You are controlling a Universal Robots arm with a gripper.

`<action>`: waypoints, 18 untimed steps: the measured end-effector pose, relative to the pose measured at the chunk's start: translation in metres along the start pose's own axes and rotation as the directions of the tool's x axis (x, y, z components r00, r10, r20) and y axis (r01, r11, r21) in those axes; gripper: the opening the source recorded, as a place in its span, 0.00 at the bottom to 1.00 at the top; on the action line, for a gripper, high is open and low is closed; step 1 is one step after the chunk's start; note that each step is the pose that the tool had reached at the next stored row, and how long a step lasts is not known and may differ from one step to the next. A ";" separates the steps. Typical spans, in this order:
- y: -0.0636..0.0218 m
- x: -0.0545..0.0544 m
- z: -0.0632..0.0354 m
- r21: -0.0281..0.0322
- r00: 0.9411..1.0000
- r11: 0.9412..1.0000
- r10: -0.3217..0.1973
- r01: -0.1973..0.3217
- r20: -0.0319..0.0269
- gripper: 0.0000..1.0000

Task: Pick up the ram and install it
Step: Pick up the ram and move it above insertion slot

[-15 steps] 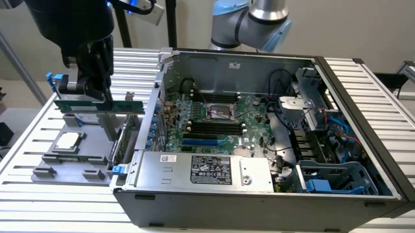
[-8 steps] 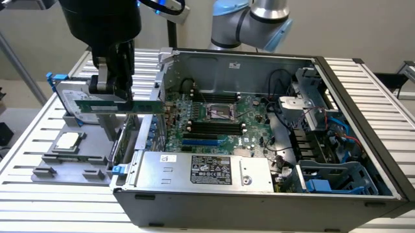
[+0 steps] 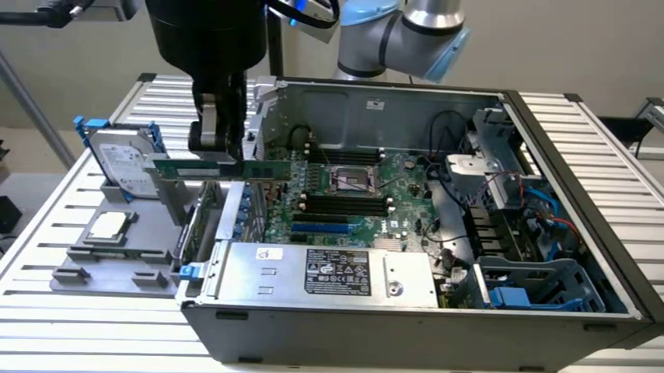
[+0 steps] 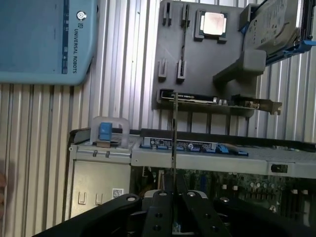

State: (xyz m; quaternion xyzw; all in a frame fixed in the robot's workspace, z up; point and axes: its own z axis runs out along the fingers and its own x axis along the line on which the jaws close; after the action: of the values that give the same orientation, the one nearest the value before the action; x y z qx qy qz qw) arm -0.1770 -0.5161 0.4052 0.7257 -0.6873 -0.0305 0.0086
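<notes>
While the jaws are closed on the ram (image 3: 264,169), pinching the flat faces near its middle, the stick is held in the air left of centre in the exterior frame, above the left wall of the open computer case (image 3: 415,338). Its long axis runs level, left to right: one end points toward the hard drive (image 3: 120,159) standing in the grey holder (image 3: 114,256), the other reaches over the motherboard (image 3: 358,203). In the wrist view it appears edge-on, a thin line reaching straight out from the jaws.
</notes>
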 end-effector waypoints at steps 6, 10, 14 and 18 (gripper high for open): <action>-0.0142 -0.007 0.0044 0.001 1.000 1.000 -0.001 0.001 0.021 0.14; -0.0230 -0.012 0.0075 0.002 0.999 1.000 -0.002 0.002 0.036 0.14; -0.0319 -0.018 0.0113 0.003 0.999 1.000 -0.003 0.003 0.046 0.14; -0.0417 -0.025 0.0162 0.003 0.999 1.000 -0.003 0.003 0.050 0.14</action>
State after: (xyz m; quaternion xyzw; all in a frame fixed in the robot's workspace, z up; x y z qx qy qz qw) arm -0.1376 -0.4883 0.3876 0.7257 -0.6863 -0.0478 -0.0096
